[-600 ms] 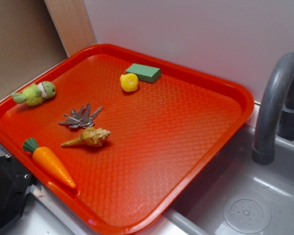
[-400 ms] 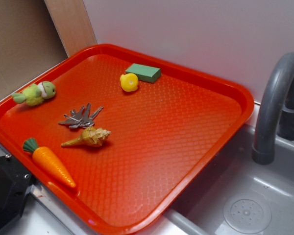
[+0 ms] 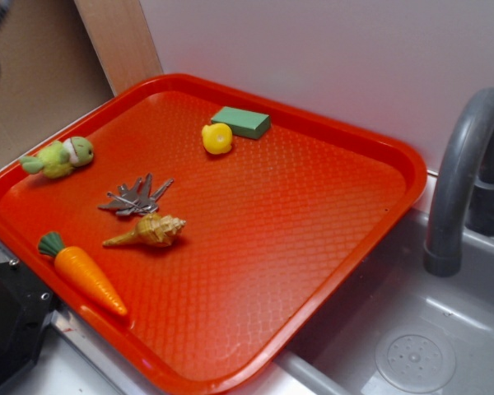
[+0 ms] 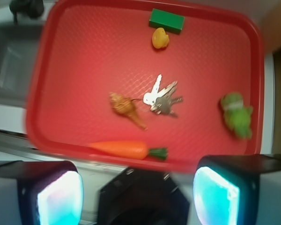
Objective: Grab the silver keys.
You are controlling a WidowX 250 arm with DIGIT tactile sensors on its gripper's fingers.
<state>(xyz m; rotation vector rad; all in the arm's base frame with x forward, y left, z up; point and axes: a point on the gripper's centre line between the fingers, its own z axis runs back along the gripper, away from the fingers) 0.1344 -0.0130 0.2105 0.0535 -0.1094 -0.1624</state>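
Keys lie untouched on the red tray.
The silver keys [image 3: 137, 197] [image 4: 160, 97] rest just beside the seashell [image 3: 146, 231]; the tool [image 4: 138, 199] hangs well above, fingers spread, empty.

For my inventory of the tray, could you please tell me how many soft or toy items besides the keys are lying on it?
5: green plush at the left edge, seashell beside the silver keys, carrot at the front-left rim, yellow duck and green block at the back. None looks hidden.

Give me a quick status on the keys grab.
Gripper open, high above the tray, holding nothing. Keys lie flat mid-tray, untouched. Seashell lies close beside them; nothing on top.
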